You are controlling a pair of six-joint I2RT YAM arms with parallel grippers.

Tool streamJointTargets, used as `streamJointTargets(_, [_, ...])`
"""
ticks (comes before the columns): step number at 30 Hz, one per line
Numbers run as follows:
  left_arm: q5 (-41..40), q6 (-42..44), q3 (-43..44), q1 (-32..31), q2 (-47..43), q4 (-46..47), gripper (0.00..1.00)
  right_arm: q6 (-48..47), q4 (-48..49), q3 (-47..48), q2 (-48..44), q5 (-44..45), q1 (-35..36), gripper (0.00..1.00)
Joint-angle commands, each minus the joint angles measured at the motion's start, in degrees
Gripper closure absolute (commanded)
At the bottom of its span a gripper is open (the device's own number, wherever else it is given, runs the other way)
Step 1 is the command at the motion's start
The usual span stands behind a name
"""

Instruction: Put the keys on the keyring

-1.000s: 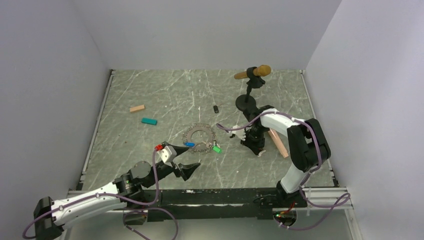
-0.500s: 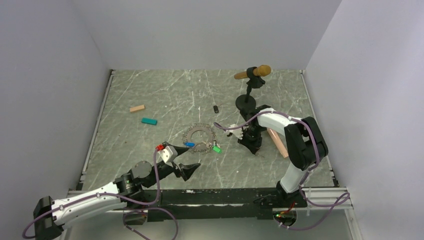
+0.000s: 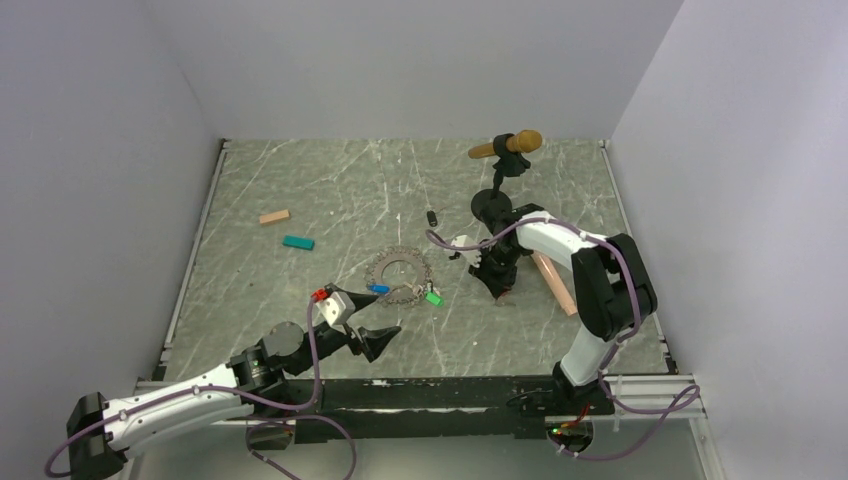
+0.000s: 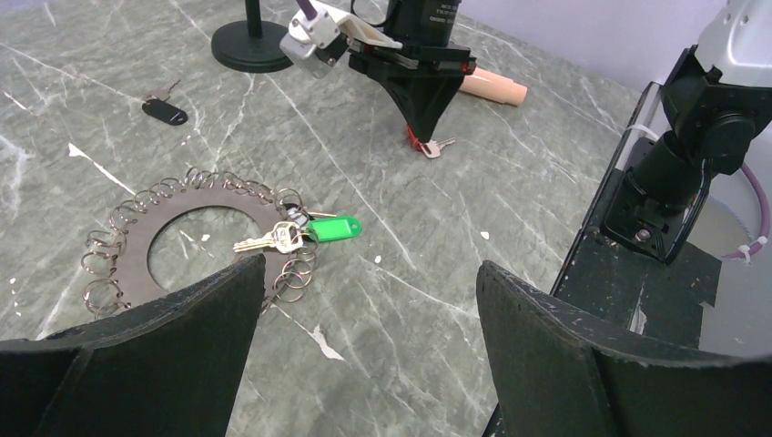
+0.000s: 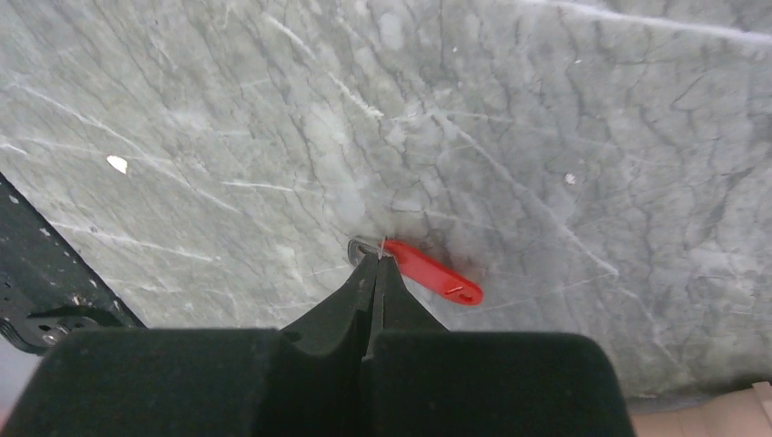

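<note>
White arm shells point(image 3: 170, 405), blk joints point(image 3: 265, 360), purple cables point(image 3: 312, 352), blk wedge claws point(image 3: 362, 316).

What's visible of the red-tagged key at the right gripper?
The red-tagged key has a small oblong red plastic tag with a thin metal ring at one end; the left wrist view shows a silver key blade beside it. It sits low against the table, and the right gripper is shut on its ring end.

The right gripper point(image 3: 503, 290) has shifted closer to the black stand base point(image 3: 491, 208), its wrist swung so the white camera block point(image 3: 460, 243) now juts out near-left of that base. The red-tagged key point(image 5: 432, 271) at its closed tip sits nearer the base too
</note>
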Motion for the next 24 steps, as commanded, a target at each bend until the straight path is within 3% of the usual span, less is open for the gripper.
streamJointTargets(1, [-0.57, -0.91, -0.31, -0.28, -0.36, 0.74, 0.09, 1.37, 1.89, 2.44, 0.82, -3.39, -0.97, 1.0])
streamJointTargets(13, [-0.43, -0.8, -0.36, -0.24, 0.25, 1.56, 0.09, 2.67, 3.72, 2.12, 2.5, -1.82, -2.4, 0.95])
streamJointTargets(24, [-0.35, -0.72, 0.16, -0.24, 0.1, 1.04, 0.09, 2.64, 3.43, 2.19, 0.91, -2.73, -3.24, 0.83])
